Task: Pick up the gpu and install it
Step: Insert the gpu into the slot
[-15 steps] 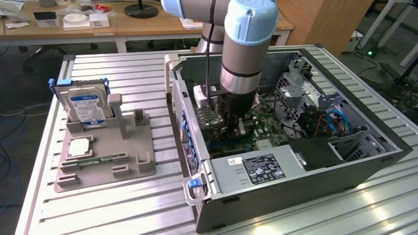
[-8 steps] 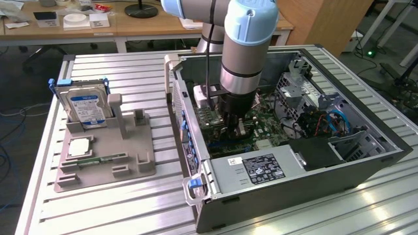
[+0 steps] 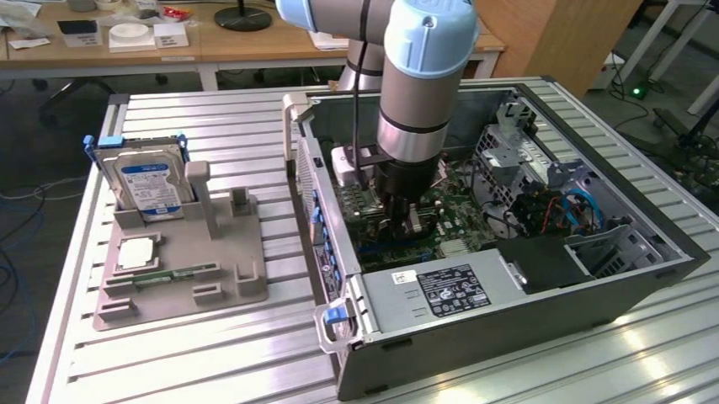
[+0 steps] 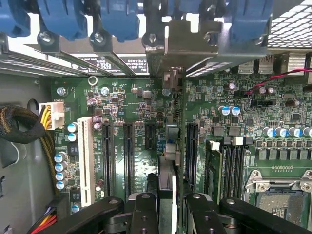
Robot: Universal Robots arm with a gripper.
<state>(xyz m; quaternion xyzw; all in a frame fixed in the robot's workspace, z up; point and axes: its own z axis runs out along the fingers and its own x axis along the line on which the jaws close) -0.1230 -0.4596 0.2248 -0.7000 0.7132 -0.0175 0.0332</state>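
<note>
GPU (image 4: pixel 165 180) is seen edge-on in the wrist view, held upright between the two black fingers (image 4: pixel 144 214) of the end effector (image 4: pixel 166 214), which is closed partway onto the card. Card's bracket end (image 4: pixel 170 78) is lined up at the rear slot openings of the computer case (image 3: pixel 483 328), beneath blue retention clips (image 4: pixel 112 19). Card stands over the green motherboard (image 4: pixel 273 126), among the black expansion slots (image 4: pixel 128 156). In the exterior view the arm (image 3: pixel 422 93) is lowered into the open case on the ribbed metal counter (image 3: pixel 202 353). A grey fixture tray (image 3: pixel 180 269) with a hard drive (image 3: pixel 150 187) is set near the counter's edge on the exterior view's left.
</note>
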